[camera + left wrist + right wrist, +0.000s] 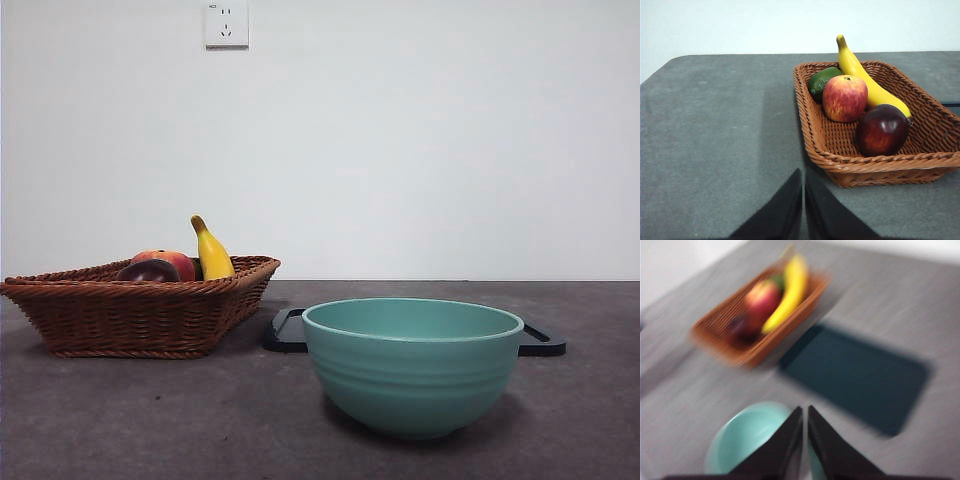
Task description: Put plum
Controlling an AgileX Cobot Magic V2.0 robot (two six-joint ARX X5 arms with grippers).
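Observation:
The dark maroon plum (pixel 882 130) lies in the brown wicker basket (pixel 880 162), at its near end beside a red-orange apple-like fruit (pixel 844 98), a yellow banana (pixel 865 80) and a green fruit (pixel 821 80). In the front view the plum (pixel 148 271) peeks over the basket rim (pixel 140 290) at the left. My left gripper (pixel 804 175) is shut and empty, above bare table a little short of the basket. My right gripper (pixel 805 412) is shut and empty, high up, short of the teal bowl (pixel 747 435). The right wrist view is blurred; the plum (pixel 740 326) shows there as a dark smudge.
The teal bowl (pixel 412 362) stands at the front centre. A flat black tray (pixel 545 343) lies behind it, also in the right wrist view (pixel 860 375). The grey table ends at a white wall with a socket (pixel 226 24). Neither arm shows in the front view.

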